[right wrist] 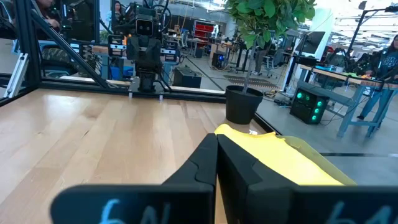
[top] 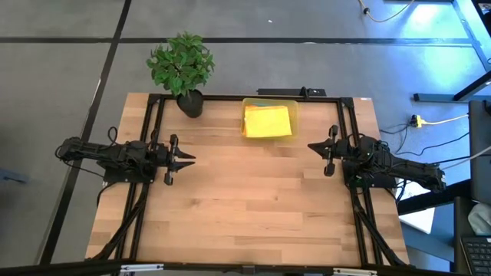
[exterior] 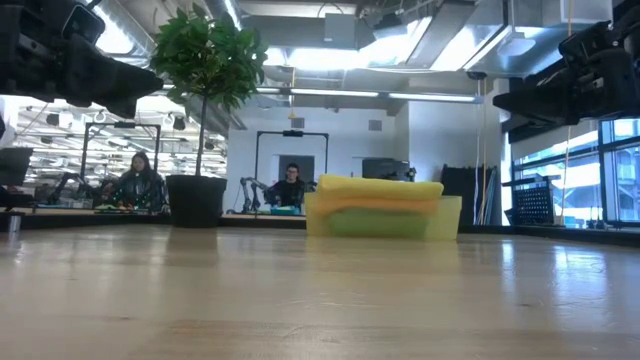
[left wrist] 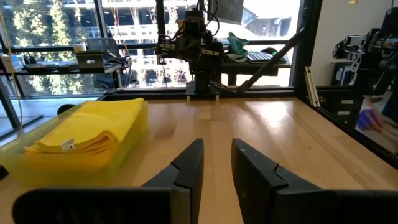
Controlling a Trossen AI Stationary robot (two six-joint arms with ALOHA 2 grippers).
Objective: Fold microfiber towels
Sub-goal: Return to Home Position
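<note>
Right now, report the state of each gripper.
Left gripper: open, holding nothing.
Right gripper: shut, holding nothing.

Two matt black jointed arms were pictured, the left arm [top: 115, 157] and the right arm [top: 391, 169], each trailed by thin looped black cables [top: 113, 136]. The left gripper [left wrist: 216, 144] and right gripper [right wrist: 216, 138] were each formed of two angular, wedge-shaped dark fingers [left wrist: 186, 171]. Blue handwritten marks [right wrist: 134, 211] were seen on the right gripper's body.
</note>
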